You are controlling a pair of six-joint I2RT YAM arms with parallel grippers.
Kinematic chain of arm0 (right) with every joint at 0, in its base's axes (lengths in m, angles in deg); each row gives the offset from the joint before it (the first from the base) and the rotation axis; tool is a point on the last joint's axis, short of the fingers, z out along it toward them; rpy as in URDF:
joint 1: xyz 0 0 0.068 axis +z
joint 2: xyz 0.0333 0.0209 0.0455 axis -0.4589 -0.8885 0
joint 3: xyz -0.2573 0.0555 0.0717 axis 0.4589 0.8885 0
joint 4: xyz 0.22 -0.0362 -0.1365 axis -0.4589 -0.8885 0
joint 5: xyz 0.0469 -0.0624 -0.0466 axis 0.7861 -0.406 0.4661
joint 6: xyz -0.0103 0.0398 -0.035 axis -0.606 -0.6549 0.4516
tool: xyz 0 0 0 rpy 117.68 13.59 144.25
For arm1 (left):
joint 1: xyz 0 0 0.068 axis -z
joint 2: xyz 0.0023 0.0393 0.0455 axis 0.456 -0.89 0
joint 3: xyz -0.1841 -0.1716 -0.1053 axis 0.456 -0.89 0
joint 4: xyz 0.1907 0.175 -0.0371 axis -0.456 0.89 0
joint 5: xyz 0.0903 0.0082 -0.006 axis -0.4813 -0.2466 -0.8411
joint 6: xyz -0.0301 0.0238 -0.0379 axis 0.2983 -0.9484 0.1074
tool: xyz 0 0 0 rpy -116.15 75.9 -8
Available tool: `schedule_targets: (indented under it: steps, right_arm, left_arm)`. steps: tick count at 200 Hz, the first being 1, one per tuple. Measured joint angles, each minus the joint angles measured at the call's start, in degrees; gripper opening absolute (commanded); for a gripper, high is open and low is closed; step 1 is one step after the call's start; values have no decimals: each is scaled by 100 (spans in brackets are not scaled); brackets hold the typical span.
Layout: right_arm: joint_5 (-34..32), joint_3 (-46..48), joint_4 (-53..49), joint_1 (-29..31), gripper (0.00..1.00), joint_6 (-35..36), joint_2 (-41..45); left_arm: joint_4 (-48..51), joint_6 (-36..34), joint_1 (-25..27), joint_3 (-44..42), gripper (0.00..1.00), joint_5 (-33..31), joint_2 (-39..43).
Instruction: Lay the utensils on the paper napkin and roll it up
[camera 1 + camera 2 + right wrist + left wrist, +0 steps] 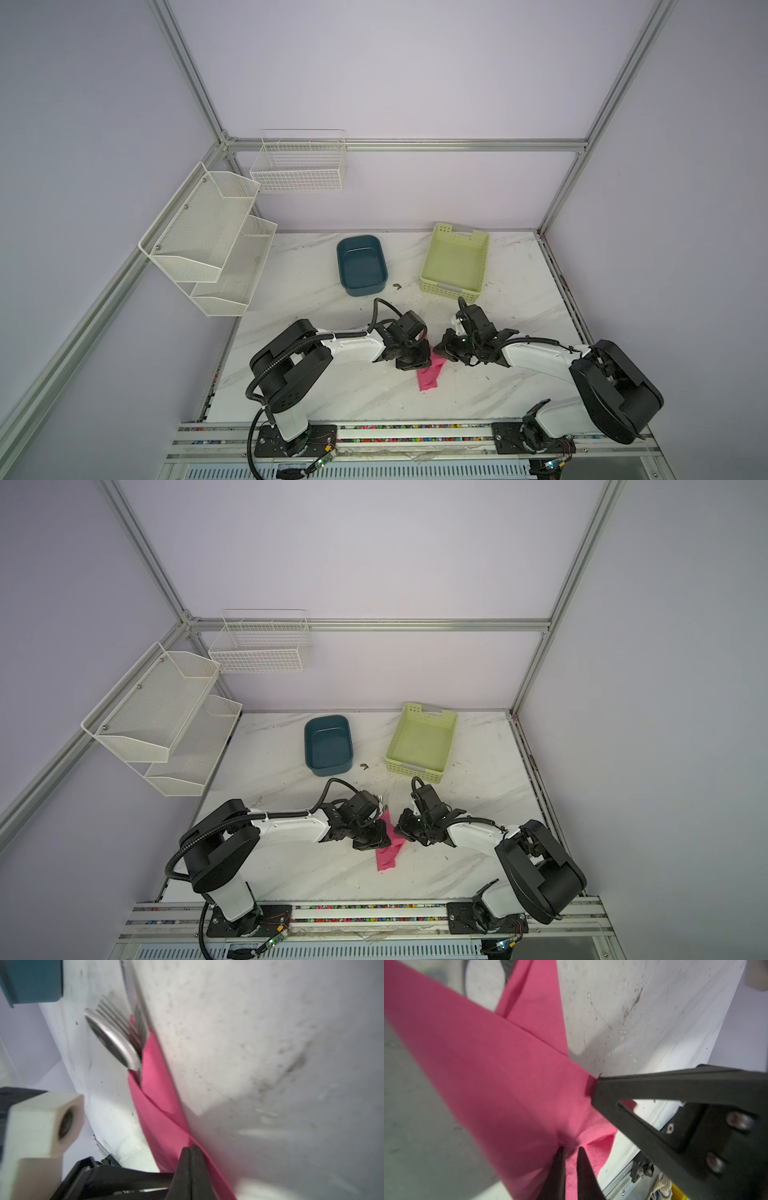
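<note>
We see paper napkin [428,378] wrapped round utensils [112,1043] on bench [332,386] between arms. Left end effector [570,1153] pinches its fold; right end effector [191,1153] clamped on its edge. Paper likely tear-prone, steel slippery: hold roll mid-length.

The thin bright pink paper napkin [428,376] is plain and unpatterned. Shiny silver utensil heads [116,1043] gleam just past the black right gripper [191,1148]; the left gripper [569,1150] is black too. Beneath both, the desk [332,386] is white marble with grey veins.
</note>
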Motion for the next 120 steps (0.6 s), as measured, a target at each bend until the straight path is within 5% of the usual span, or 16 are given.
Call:
schedule_targets:
  steps: [81, 120]
  right_arm:
    - [-354, -365, -1427, -234, 5, 590, 870]
    - [11, -514, -1523, 26, 11, 573, 1165]
  left_arm:
    - [-7, 0, 0, -11, 14, 0, 9]
    - [-7, 0, 0, -11, 14, 0, 9]
